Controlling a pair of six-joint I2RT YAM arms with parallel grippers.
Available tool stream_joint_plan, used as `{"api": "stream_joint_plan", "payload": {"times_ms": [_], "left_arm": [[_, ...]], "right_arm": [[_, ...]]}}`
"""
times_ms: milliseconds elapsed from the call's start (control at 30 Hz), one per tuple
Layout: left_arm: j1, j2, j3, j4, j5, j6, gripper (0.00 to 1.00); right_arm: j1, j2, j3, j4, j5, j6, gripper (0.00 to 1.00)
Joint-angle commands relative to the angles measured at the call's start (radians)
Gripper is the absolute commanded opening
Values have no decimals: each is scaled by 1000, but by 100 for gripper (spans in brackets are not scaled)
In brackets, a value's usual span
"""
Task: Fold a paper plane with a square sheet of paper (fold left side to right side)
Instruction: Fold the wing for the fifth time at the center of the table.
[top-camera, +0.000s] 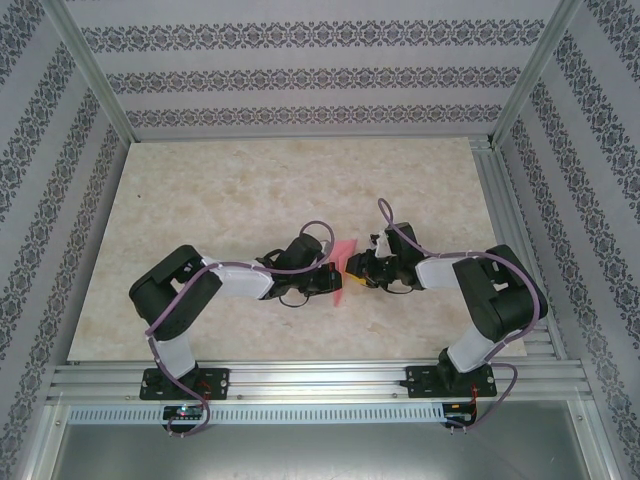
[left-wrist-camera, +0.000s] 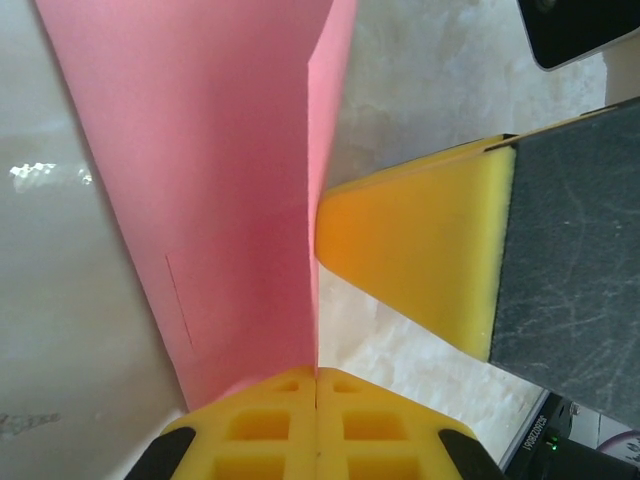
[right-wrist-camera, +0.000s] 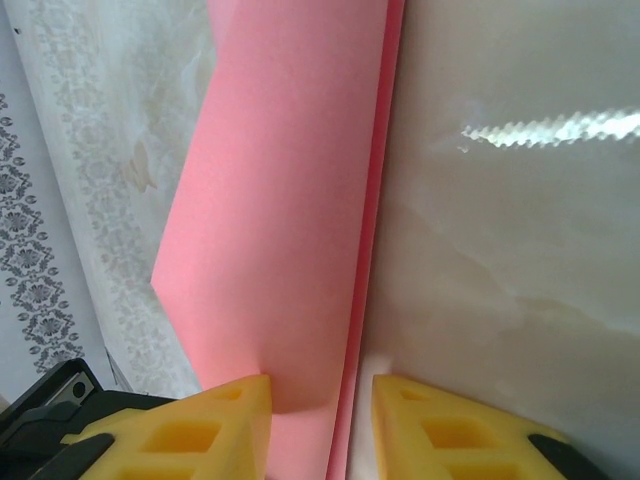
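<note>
Paper (top-camera: 345, 254) in pinkish-red, doubled along a crease, lies about the middle of the tabletop (top-camera: 250, 190). Its long axis runs from the far edge toward the near edge, seemingly narrowing nearward. Our left gripper (left-wrist-camera: 316, 385) is clamped tight on one end, we judge to anchor it. Our right gripper (right-wrist-camera: 320, 388) straddles the creased edge, jaws apart, gripping nothing yet.

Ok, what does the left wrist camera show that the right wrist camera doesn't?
Left wrist: the left fingers pinched shut on the pink paper sheet, with one of the right fingers close beside it. Right wrist: the right fingers apart, astride the sheet's folded edge, and the patterned wall. Both: the pink sheet and the marbled tabletop.
</note>
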Motion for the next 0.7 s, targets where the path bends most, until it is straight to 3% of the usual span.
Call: {"api": "stream_joint_plan", "payload": {"times_ms": [0, 233, 433, 667], "left_arm": [[7, 19, -9, 48, 18, -17, 5], [7, 13, -15, 57, 22, -17, 12], [13, -24, -15, 9, 8, 8, 24], [38, -89, -20, -41, 3, 33, 29]], "right_arm": [[16, 35, 28, -16, 54, -16, 31], [25, 46, 44, -69, 76, -29, 28], [30, 55, 52, -74, 76, -31, 29], [34, 63, 57, -72, 76, -32, 28]]}}
